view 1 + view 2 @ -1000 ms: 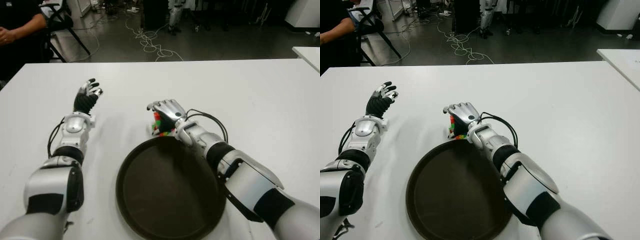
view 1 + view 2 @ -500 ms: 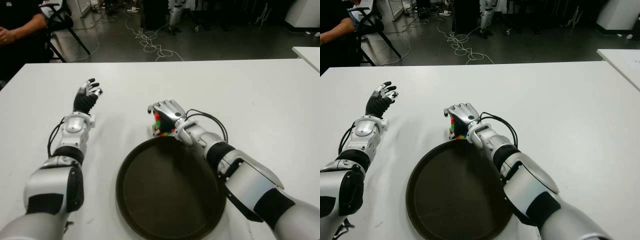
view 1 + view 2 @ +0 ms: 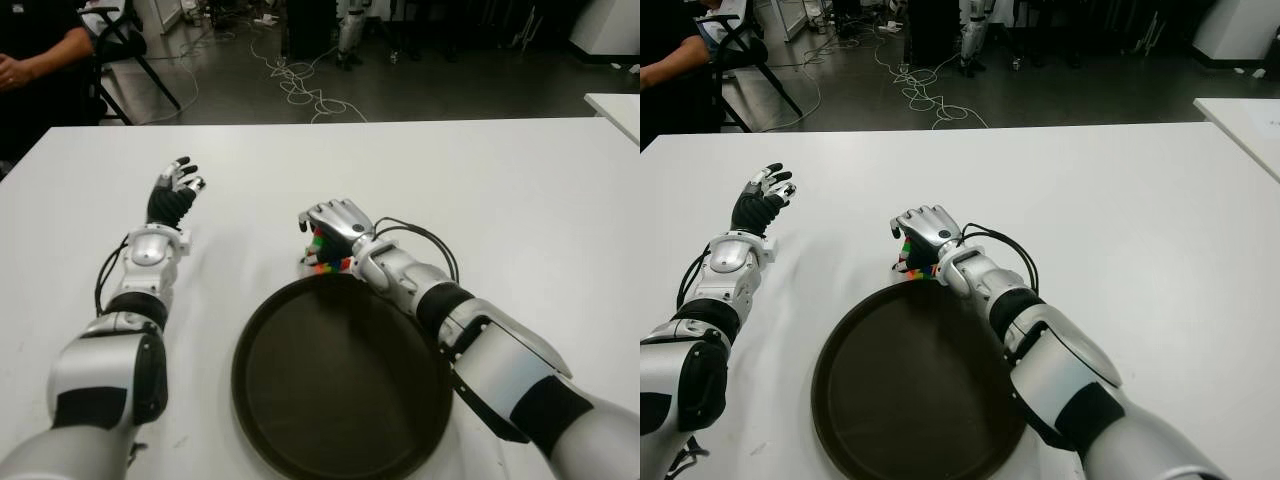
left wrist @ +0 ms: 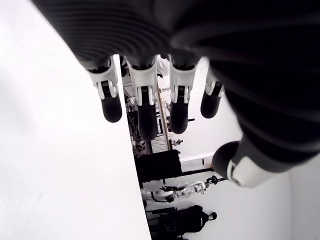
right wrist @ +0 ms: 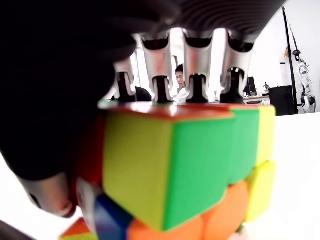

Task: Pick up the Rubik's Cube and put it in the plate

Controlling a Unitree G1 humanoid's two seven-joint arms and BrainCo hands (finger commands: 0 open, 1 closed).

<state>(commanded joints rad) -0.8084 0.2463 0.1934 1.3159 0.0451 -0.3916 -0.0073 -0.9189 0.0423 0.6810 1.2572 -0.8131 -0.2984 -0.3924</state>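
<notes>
Curled over the Rubik's Cube [image 3: 320,252], my right hand [image 3: 338,226] has it clamped, fingers [image 5: 196,65] draped across its top face and thumb at one side, as the right wrist view shows plainly. Against half a second back, the hand has risen slightly and edged nearer the plate [image 3: 300,400]; the cube now sits right at the plate's far rim, and less of its colour shows under my palm. I cannot tell whether it is clear of the white counter [image 3: 500,180] or still grazing it. I take the small shift to mean the grip is settled and the carry is starting, though the cube is not yet over the dark dish. What remains is a short lift past the rim, then letting go inside.

My left hand [image 3: 172,194] shows well to the left, beside nothing, fingers loosely spread and holding nothing. A person [image 3: 35,55] sits beyond the counter's far left corner.
</notes>
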